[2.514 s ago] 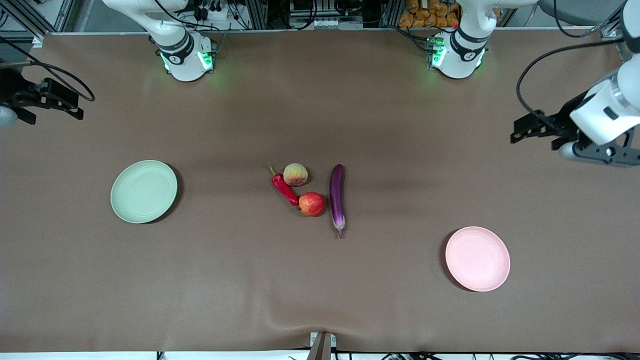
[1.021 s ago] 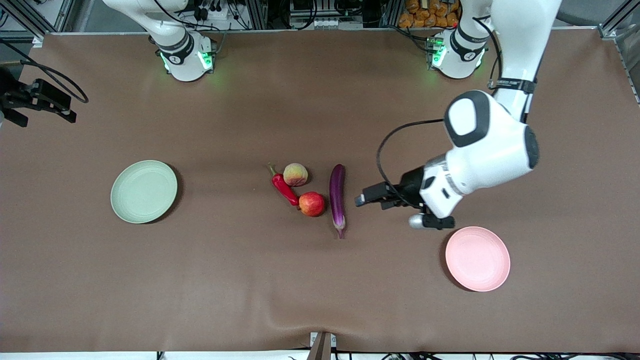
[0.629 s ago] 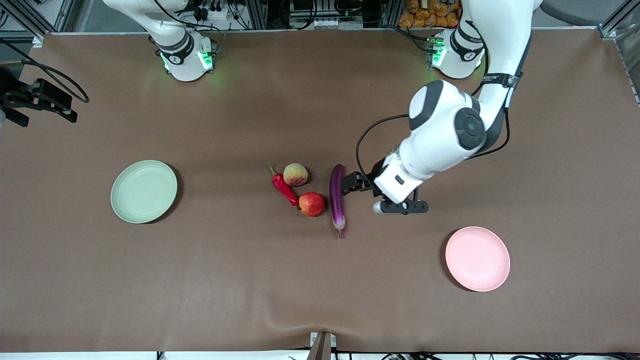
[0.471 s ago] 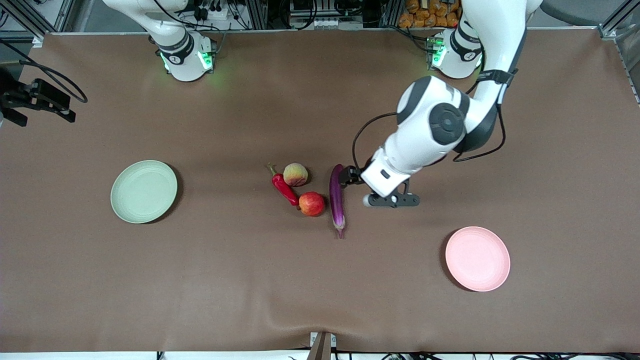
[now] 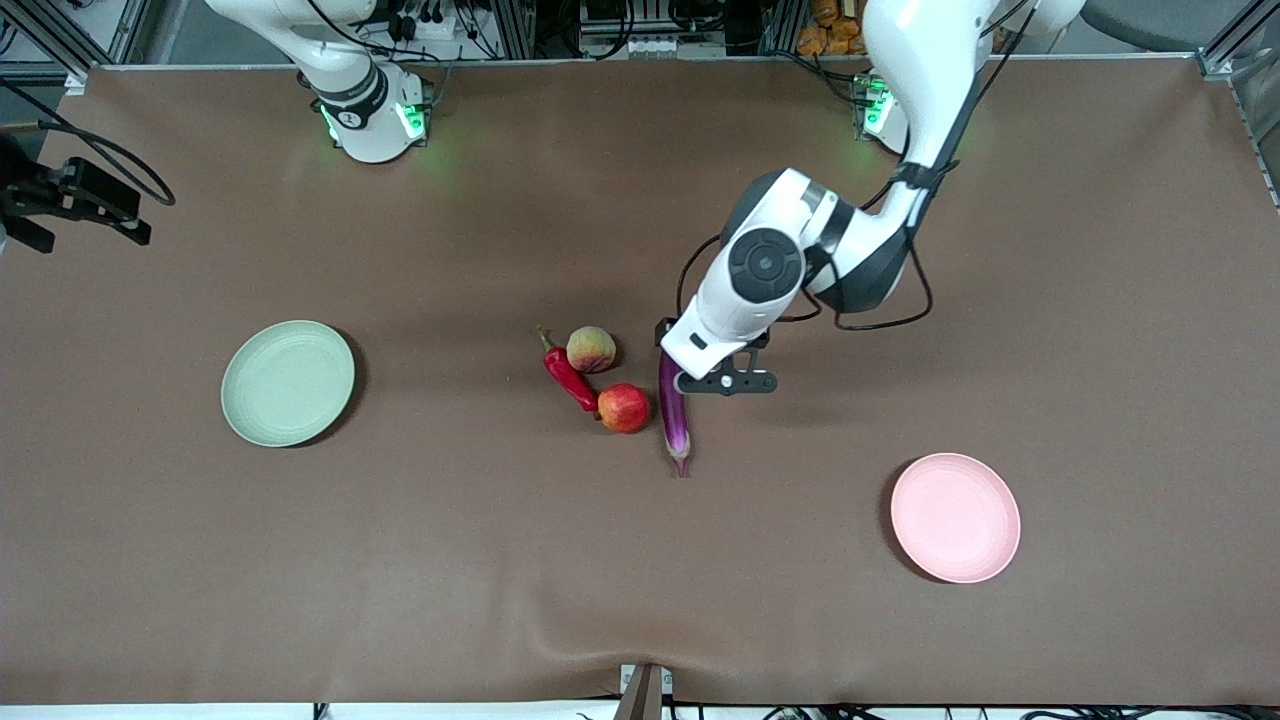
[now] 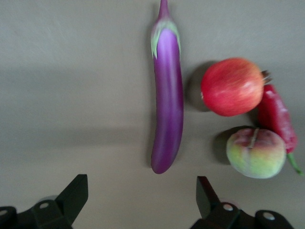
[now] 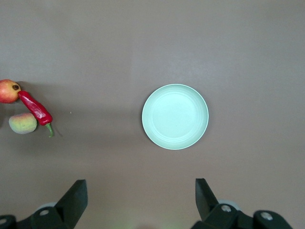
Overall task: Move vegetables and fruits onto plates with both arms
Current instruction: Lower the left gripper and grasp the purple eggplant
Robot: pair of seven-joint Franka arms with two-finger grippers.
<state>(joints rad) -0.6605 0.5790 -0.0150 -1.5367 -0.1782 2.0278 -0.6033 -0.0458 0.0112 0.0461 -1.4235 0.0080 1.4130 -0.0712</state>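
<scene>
As left hand (image 6: 138, 202) nears, now over eggplant (image 5: 674, 405)

A brown tablecloth (image 5: 500, 560) covers the table, slightly rippled at the edge nearest the front camera. A small metal bracket (image 5: 645, 690) sits at the middle of that edge.

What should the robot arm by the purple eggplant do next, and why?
Probably lower the left tool toward the eggplant's middle and close it. It is open over the eggplant's rounded end, and nothing is on the pink plate yet. The right tool waits open above the green plate.
</scene>
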